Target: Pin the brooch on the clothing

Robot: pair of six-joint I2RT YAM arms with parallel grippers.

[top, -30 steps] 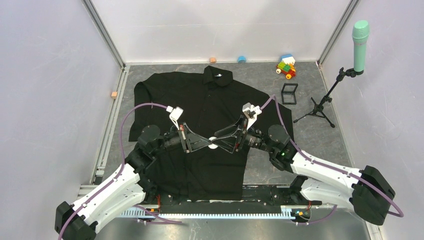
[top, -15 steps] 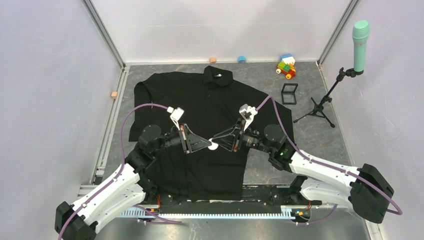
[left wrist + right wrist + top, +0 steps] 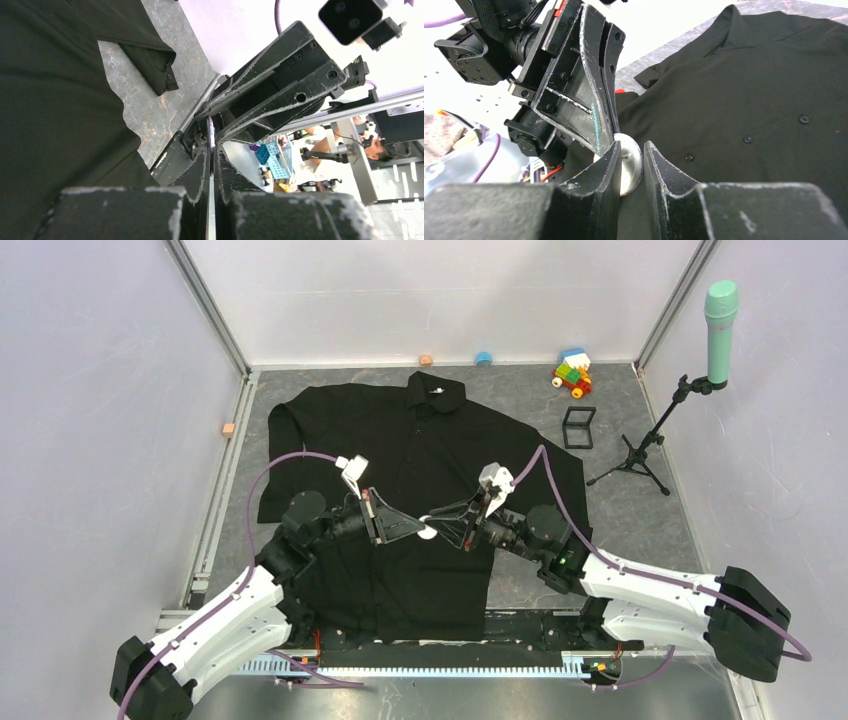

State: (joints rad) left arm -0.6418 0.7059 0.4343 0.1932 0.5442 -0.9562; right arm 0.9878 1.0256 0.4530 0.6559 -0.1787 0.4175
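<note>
The brooch (image 3: 427,531), a small pale round disc, is held in the air above the front of the black shirt (image 3: 430,445), which lies flat on the table. My left gripper (image 3: 421,530) is shut on it; in the left wrist view it shows edge-on as a thin pale line (image 3: 211,200) between my fingers. My right gripper (image 3: 434,525) meets it from the right. In the right wrist view the brooch (image 3: 630,165) sits between my narrowly parted fingers (image 3: 659,165), with a slim gap at the right finger.
A small black square frame box (image 3: 578,427) stands right of the shirt. A microphone stand (image 3: 640,445) with a green microphone is at the far right. A toy block car (image 3: 572,373) and small blocks (image 3: 483,358) lie along the back wall.
My right gripper has turned a little, almost in place. The brooch and left gripper have barely moved.
</note>
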